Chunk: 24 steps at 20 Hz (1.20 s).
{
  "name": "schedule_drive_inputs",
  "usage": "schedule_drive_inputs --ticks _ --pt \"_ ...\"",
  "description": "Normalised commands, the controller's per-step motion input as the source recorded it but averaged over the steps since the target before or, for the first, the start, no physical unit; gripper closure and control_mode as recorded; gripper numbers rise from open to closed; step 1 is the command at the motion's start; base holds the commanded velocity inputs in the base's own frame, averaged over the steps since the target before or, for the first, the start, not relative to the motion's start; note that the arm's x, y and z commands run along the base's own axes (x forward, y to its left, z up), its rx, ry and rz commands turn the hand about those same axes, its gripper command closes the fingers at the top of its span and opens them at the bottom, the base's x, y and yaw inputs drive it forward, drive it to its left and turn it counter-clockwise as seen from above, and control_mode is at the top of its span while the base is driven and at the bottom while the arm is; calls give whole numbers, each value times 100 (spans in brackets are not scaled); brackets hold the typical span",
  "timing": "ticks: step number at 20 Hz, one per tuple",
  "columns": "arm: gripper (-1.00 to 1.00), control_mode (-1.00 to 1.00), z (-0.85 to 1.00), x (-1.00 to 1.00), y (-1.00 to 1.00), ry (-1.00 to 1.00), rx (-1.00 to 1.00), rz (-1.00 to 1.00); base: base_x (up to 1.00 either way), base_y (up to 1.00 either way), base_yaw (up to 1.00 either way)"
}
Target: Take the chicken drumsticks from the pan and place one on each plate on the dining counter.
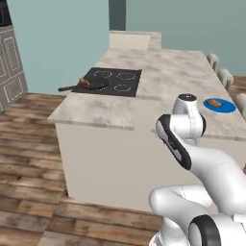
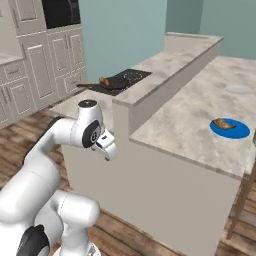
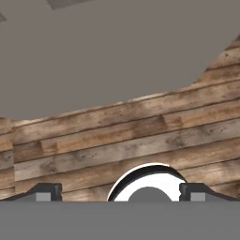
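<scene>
The black pan (image 1: 96, 85) (image 2: 116, 82) sits on the stove top with one golden-brown chicken drumstick (image 1: 85, 81) (image 2: 105, 81) in it. A second drumstick (image 1: 215, 102) (image 2: 223, 123) lies on the blue plate (image 1: 226, 108) (image 2: 235, 131) on the dining counter (image 1: 173, 72) (image 2: 190, 120). Farther along that counter is the pale grey-white plate (image 1: 197, 74) (image 2: 237, 89), bare. My gripper (image 2: 107, 149) (image 3: 120, 192) hangs low in front of the counter's side wall, far from pan and plates, pointing down at the wooden floor. Its fingertips (image 3: 47, 191) stand wide apart, open, with nothing between them.
The black stove top (image 1: 115, 80) lies on the lower counter, with a raised ledge (image 2: 165, 75) between it and the dining counter. White-cushioned stools (image 1: 225, 77) line the far side. Cabinets (image 2: 37, 75) stand at the left wall. The counter's plain wall (image 2: 165, 190) is just ahead of the arm.
</scene>
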Motion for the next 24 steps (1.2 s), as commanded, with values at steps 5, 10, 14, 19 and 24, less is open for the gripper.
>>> schedule_drive_inputs --ticks 5,10,14,19,24 --pt "-100 100 0 0 0 0 0 0 13 100 -15" --pt "-100 100 0 0 0 0 0 0 20 100 -21" --pt "-100 100 0 0 0 0 0 0 20 100 -20" --pt "-100 100 0 0 0 0 0 0 23 100 -26" --pt "-100 100 0 0 0 0 0 0 29 88 -41"
